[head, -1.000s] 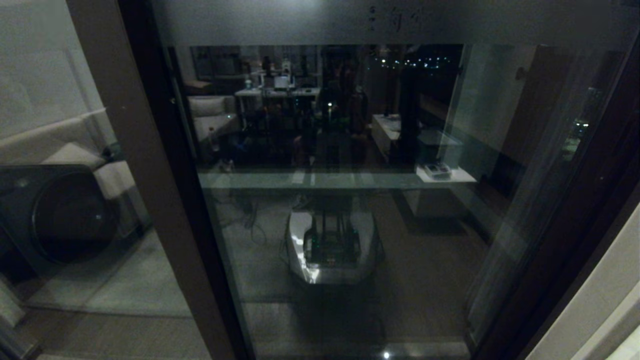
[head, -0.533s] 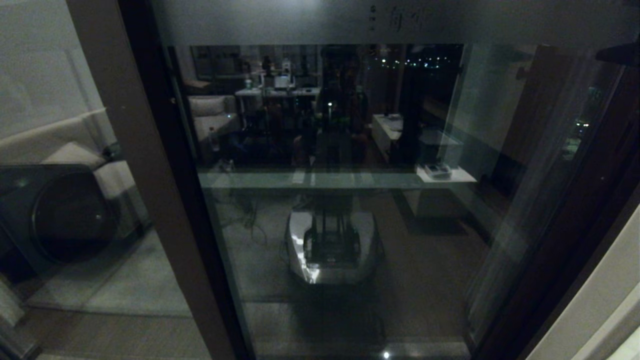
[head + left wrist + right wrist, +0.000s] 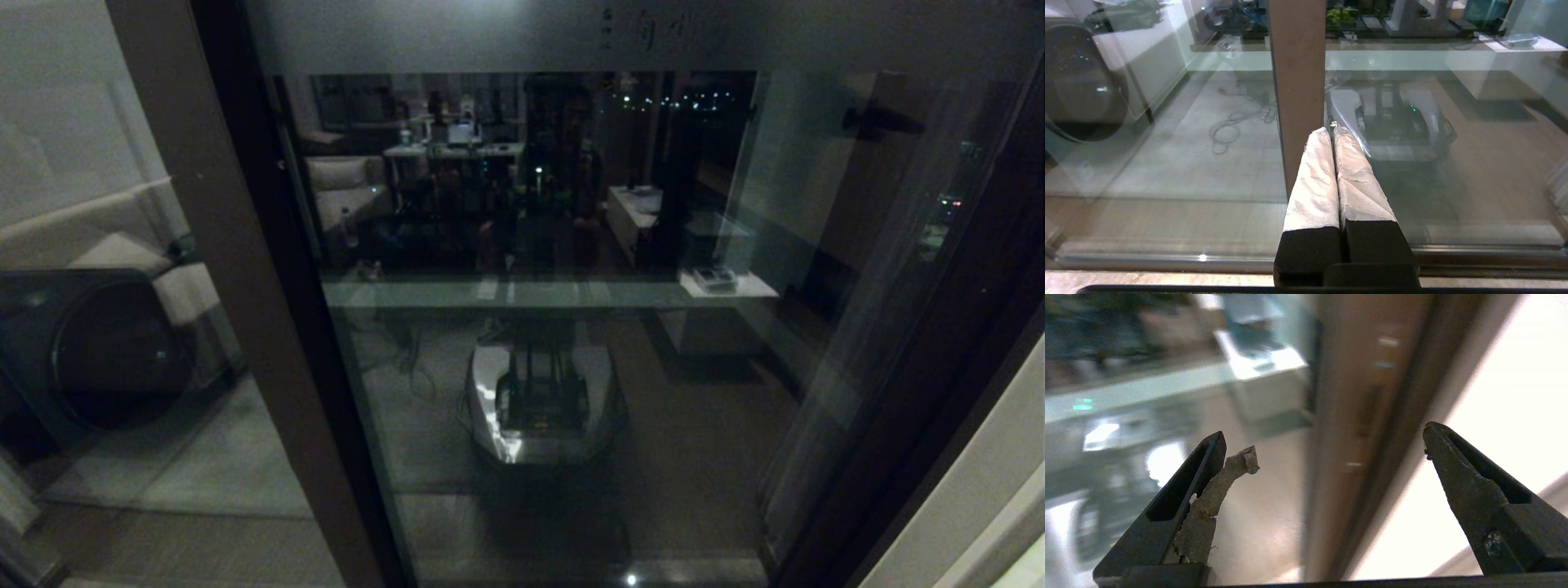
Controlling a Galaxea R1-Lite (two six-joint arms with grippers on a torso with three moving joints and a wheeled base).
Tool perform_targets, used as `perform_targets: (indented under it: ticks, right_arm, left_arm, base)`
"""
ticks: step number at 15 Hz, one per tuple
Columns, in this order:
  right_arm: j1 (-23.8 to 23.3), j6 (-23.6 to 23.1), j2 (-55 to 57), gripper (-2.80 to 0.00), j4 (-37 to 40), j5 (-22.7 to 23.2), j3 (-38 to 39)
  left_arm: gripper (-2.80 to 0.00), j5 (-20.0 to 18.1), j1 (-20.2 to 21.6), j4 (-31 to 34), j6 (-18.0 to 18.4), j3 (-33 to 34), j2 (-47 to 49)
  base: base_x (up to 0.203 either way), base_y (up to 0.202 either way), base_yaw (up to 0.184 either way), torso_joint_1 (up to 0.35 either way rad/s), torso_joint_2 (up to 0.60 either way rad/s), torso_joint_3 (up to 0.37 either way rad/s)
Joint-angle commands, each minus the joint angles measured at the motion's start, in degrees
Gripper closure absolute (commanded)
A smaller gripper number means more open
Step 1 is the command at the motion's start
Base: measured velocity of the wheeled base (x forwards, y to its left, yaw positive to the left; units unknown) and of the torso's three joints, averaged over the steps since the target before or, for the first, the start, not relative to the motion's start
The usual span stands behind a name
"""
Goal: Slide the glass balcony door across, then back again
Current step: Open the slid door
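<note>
Right gripper lined up on door stile, slide not yet started

Nearest: right gripper (image 3: 1323,443) spread wide, nothing between the fingers, one finger (image 3: 1180,498) with torn padding, the other (image 3: 1478,486) bare. Aimed at the stile (image 3: 1347,416) of the glass balcony door (image 3: 571,367), narrow recessed handle slot (image 3: 1370,410) just beyond the tips, apart from them. Right wrist view smeared, so exact gap to the slot hard to tell. Bright wall (image 3: 1506,388) just beside the stile's outer edge.

Left gripper (image 3: 1333,130) pressed together, padded fingers (image 3: 1314,179) touching along their length, holding nothing, pointed at the plain brown post (image 3: 1298,81) of the fixed panel; contact with it not clear. Looks idle.

Further out in the head view: door filling the middle, stile at its right edge (image 3: 939,351), plain post (image 3: 237,310) at its left, frosted band (image 3: 490,33) across the top. Neither gripper itself clear there, mostly reflections. Round dark appliance (image 3: 106,351) behind the glass beyond the post.

Judgement: door looks closed against the right jamb, task at its start.

Risks:
- fingertip missing the narrow slot, skating off the stile, no purchase for the pull
- loose padding catching on the slot edge, tearing further
- finger jammed between stile and wall
- tips striking the glass instead of the frame
</note>
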Motion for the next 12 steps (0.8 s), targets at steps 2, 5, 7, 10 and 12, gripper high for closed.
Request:
perform_targets:
  ticks: [2,5,7,10,12]
  right_arm:
    - [-3.7,-1.5,3.9,-2.80,2.7,1.0,-0.4]
    - [-5.4,-1.6,4.4,-2.80,5.0,8.9,-1.5]
    - [-6.6,-1.5,4.2,-2.80,8.4,14.1,-3.1]
    - [-9.4,-1.6,8.2,-2.80,9.8,15.5,-8.0]
    - [-11.4,-1.5,10.9,-2.80,13.6,19.4,-12.9]
  left_arm:
    - [0.00,0.0,0.0,0.0,0.0,0.1,0.1]
    - [0.00,0.0,0.0,0.0,0.0,0.1,0.1]
    - [0.00,0.1,0.0,0.0,0.0,0.1,0.1]
    - [0.00,0.1,0.0,0.0,0.0,0.1,0.1]
    - [0.00,0.0,0.0,0.0,0.0,0.1,0.1]
  base:
    - [0.000,0.000,0.000,0.000,0.00,0.000]
    - [0.000,0.000,0.000,0.000,0.00,0.000]
    - [0.000,0.000,0.000,0.000,0.00,0.000]
    - [0.000,0.000,0.000,0.000,0.00,0.000]
    - [0.000,0.000,0.000,0.000,0.00,0.000]
